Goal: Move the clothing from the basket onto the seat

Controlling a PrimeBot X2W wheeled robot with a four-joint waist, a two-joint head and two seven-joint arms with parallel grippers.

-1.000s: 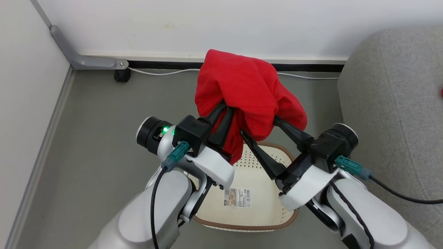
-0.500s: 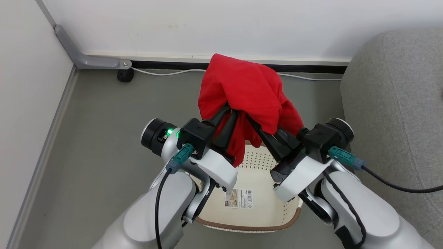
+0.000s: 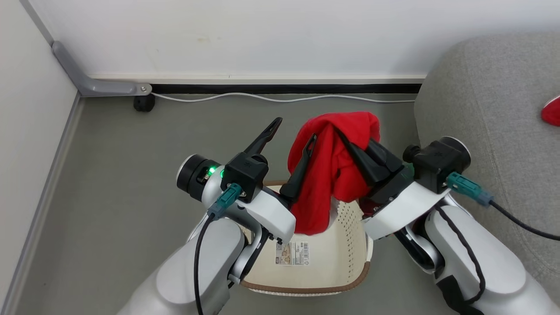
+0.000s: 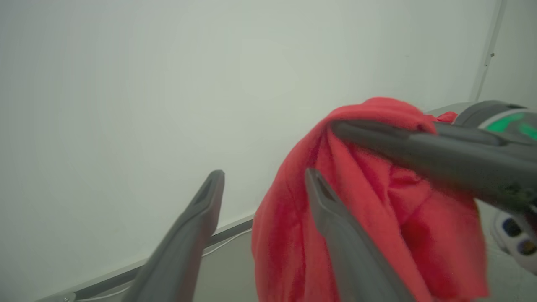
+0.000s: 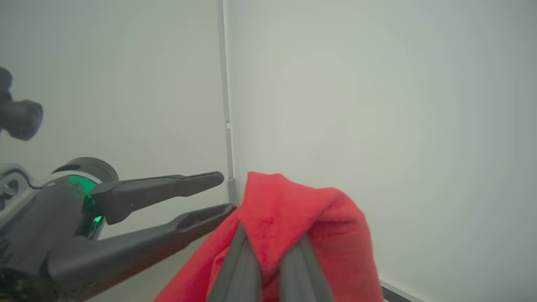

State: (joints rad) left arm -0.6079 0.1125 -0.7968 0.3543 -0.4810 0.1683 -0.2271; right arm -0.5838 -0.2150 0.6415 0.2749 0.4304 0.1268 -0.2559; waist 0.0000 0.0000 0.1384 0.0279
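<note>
The red clothing (image 3: 326, 183) hangs from my right gripper (image 3: 340, 132), which is shut on its top fold above the basket (image 3: 306, 288). In the right wrist view both dark fingers (image 5: 241, 251) sink into the clothing (image 5: 331, 218). My left gripper (image 3: 292, 132) stands open just left of the cloth, nothing between its fingers; its right finger rests along the cloth's edge. The left wrist view shows the open left gripper (image 4: 265, 176) beside the clothing (image 4: 289, 243). The cream basket shows a paper label on its bottom. The grey seat (image 3: 481, 87) is at the right.
Another red piece (image 3: 552, 111) lies on the seat at the far right. A white wall with a black skirting and a white cable (image 3: 271, 98) runs behind. A grey bracket with a small black wheel (image 3: 141, 103) sits in the left corner. Grey floor surrounds the basket.
My right gripper closed on the clothing, then my left gripper opened and let it go. The cloth now hangs lower, from the right gripper alone. The camera shifted a little.
</note>
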